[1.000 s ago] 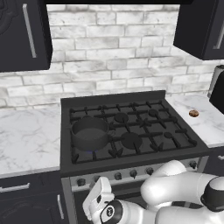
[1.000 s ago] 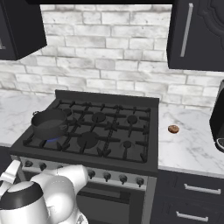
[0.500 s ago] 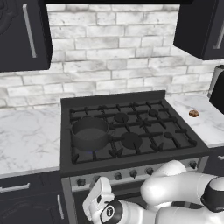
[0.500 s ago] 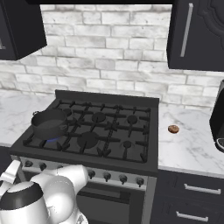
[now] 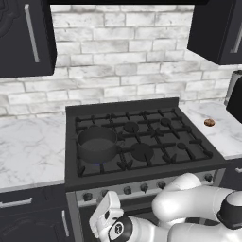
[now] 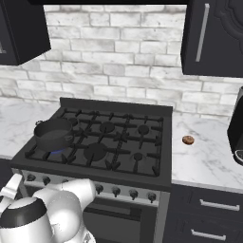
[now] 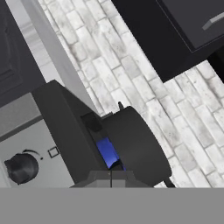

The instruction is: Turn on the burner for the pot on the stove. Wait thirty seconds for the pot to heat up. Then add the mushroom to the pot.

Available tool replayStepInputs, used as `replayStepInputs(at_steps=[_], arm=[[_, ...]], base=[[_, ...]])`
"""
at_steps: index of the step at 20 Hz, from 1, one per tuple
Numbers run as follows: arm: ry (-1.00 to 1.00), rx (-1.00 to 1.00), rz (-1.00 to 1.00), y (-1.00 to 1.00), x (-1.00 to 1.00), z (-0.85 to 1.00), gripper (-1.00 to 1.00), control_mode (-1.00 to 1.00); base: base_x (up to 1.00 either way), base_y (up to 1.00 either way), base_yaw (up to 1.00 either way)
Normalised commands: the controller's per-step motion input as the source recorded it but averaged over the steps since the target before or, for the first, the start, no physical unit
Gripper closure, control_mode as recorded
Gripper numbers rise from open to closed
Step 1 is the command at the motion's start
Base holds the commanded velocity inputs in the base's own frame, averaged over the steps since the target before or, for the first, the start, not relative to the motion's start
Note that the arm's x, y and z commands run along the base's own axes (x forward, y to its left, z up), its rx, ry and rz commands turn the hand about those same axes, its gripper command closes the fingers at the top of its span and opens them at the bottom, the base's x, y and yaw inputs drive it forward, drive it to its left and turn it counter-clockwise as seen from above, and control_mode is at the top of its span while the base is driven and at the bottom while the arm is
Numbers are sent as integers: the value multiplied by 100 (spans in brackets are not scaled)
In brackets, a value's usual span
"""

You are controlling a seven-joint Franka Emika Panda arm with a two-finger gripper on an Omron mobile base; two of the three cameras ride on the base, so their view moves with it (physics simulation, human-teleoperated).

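Step in hand, as I judge it: the wait. Flame is on, so nothing to do but hold off and keep the arm clear of the knobs so none gets bumped, then go for the mushroom once the heating time is up.

Nearest: pincer [image 5: 105, 213] sits low in front of the stove [image 5: 142, 172], below the silvery knob strip, touching nothing. Its jaws are shut together and empty. In the hand view the fingertips show just above the grey band, shut together; that view looks up at the stove's front left corner with one knob [image 7: 20, 167] beside it.

Next back: row of knobs [image 6: 116, 191] along the front strip. Can't tell from the base views which one is turned.

On the grates: pot [image 5: 97, 143] sits on the front left burner [image 5: 100, 164], upright, stub handle pointing to the back left in the right base view. Small blue flame shows under it in all three views [image 7: 107, 152]. Other burners show no flame.

Farther right: mushroom [image 5: 209, 123] lies on the marble surface [image 5: 222, 134] just right of the stove, well apart from the pot and across the whole cooktop from it. Next move, I judge, needs a long swing to the right, opening the jaws before coming down on a tiny rounded lump that may roll or slip; approach from straight above. A dark appliance [image 6: 236, 128] stands to the right of the mushroom, so mind that side.

Farthest: white brick wall, dark cabinets above.
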Motion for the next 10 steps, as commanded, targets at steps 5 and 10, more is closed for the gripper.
replayStepInputs(at_steps=[5,10], arm=[[0,0,0,0,0,0,100,-100],[0,0,0,0,0,0,100,-100]], base=[[0,0,0],[0,0,0]])
